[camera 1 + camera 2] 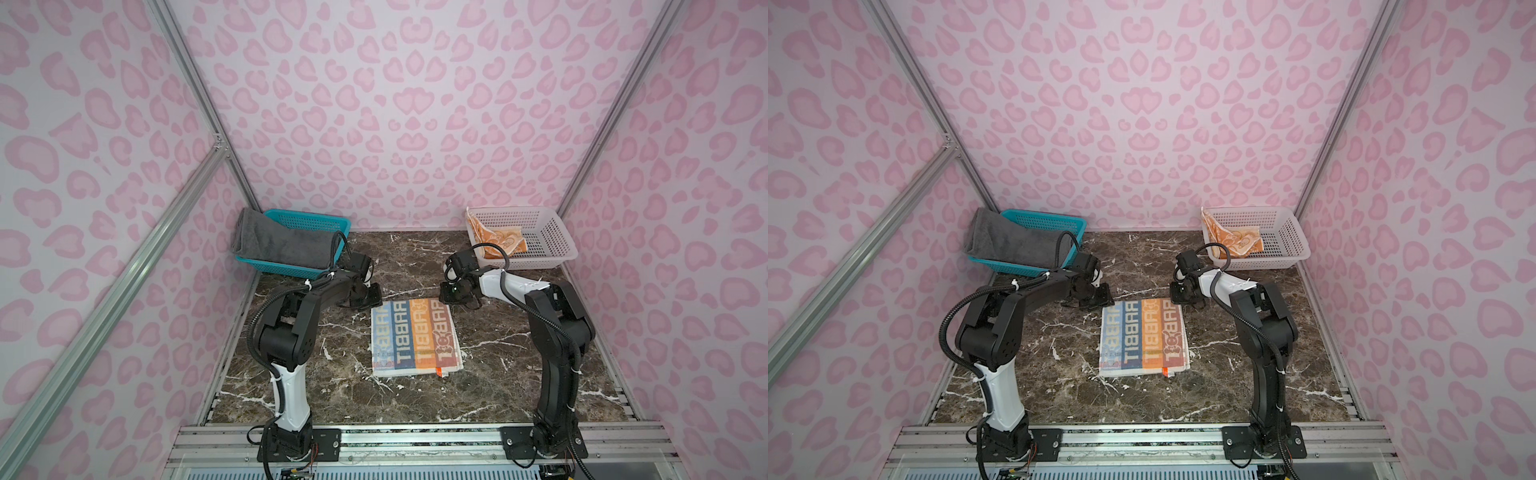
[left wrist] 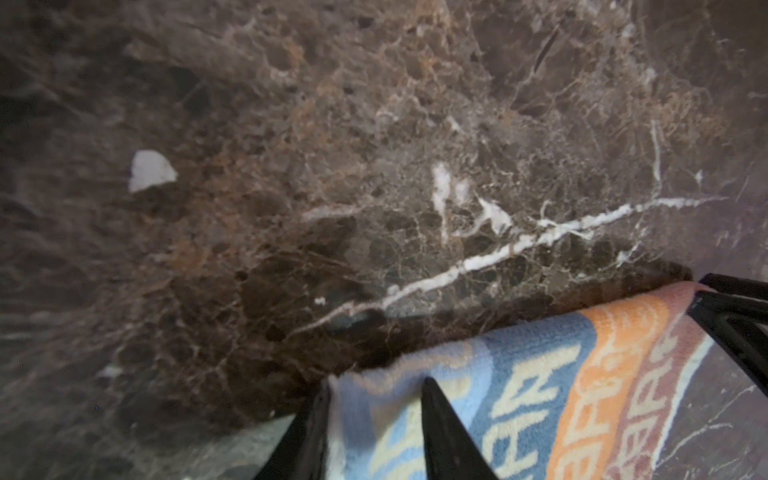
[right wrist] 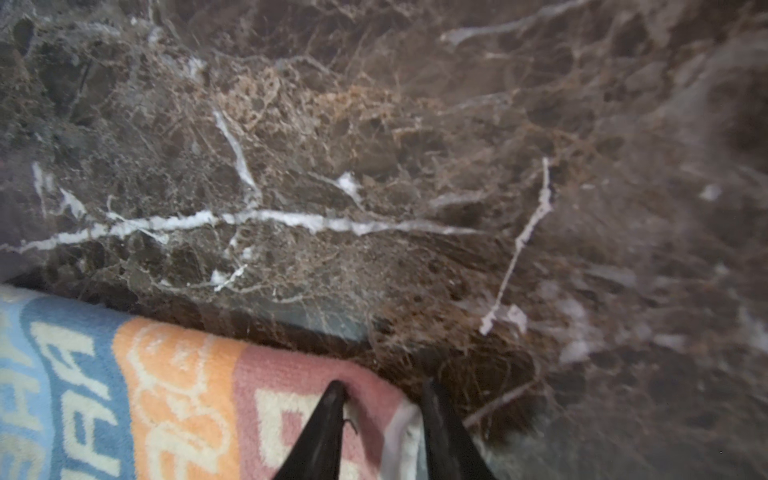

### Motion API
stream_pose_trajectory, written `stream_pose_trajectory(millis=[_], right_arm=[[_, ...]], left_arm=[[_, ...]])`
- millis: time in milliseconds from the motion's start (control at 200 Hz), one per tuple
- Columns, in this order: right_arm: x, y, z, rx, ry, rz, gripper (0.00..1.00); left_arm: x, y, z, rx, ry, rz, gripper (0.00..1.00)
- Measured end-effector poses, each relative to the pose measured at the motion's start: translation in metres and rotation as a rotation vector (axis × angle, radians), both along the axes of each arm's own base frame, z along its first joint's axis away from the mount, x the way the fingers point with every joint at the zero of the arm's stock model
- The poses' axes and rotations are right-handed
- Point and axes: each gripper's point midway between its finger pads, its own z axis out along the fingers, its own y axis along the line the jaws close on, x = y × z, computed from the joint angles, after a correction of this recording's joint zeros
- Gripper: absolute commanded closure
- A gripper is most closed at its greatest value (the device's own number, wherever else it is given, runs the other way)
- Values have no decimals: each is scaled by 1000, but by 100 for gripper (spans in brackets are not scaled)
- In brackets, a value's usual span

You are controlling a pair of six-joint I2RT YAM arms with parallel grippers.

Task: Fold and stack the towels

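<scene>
The multicolour towel (image 1: 415, 336) lies flat on the surface (image 1: 519, 374), already folded to a rectangle, and each hand stands at one of its two far corners. This is probably so that both corners can be lifted together and the next fold stays straight. The left hand (image 2: 378, 384) is narrowly open: one finger is over the cloth and the other is just outside its edge, and the cloth between them looks flat, not pinched. The right hand (image 3: 384, 384) stands the same way at its own corner, with a narrow gap and nothing clamped as far as I can see. Beyond the left hand, on its outer side, the grey towel (image 1: 282, 245) is draped in the teal basket (image 1: 307, 220); I think that is the place for the stack. Beyond the right hand, the orange towel (image 1: 498, 243) lies crumpled in the white basket (image 1: 552, 241), apparently waiting for its turn.
</scene>
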Motion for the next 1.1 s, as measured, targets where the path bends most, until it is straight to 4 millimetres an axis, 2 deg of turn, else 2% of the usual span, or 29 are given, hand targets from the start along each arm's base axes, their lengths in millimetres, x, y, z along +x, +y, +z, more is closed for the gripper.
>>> stream_pose_trajectory(millis=[170,360,450,565,645,715,870,1100], right_arm=[[0,1,0,6,4,0,85],[4,3,13,8,-24,30,100],[9,6,30,13,-71,66,100],[9,8,52,22,-128,111,100],[2,7,62,27,-152,140,100],[-8,5,67,32,-165,166,100],[-33,5,73,43,-191,221,100],[-83,10,74,39,-213,326,100]], left_arm=[[4,-2,-5,-10,3,-2,96],[11,-1,1,-21,-9,-12,97],[14,-2,7,-33,-26,-33,97],[21,-9,35,-64,-101,-77,97],[22,-13,55,-91,-157,-108,97],[13,-14,63,-109,-179,-136,97],[-16,-10,66,-130,-173,-170,97],[-55,-2,68,-151,-183,-191,97]])
